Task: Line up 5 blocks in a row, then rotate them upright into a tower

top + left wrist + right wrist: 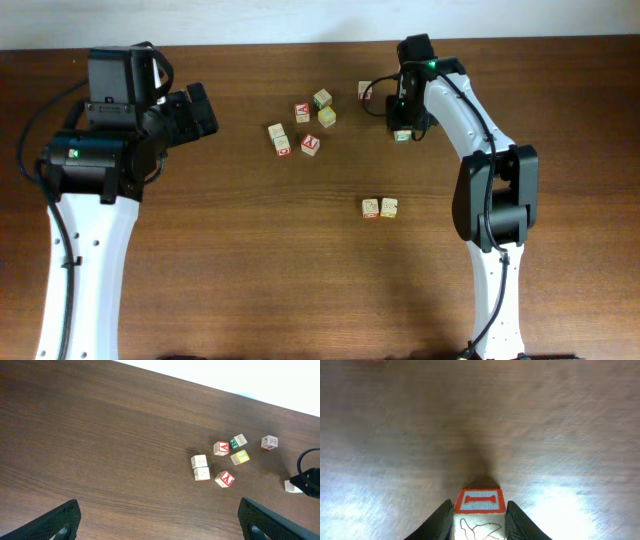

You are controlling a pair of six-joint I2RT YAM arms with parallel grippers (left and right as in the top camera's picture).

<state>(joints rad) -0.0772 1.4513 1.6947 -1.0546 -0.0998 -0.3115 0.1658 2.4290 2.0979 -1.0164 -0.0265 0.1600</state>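
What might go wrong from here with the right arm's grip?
The right gripper pinches the red-bordered block at its fingertips; it may slip or twist out while turning. A loose block lies close beside that gripper; a wrist swing may knock it.

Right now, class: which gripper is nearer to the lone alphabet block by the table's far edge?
Right. The right gripper, shut on a red-bordered block, is close beside the lone block; the open left gripper is far off, beyond the block cluster.
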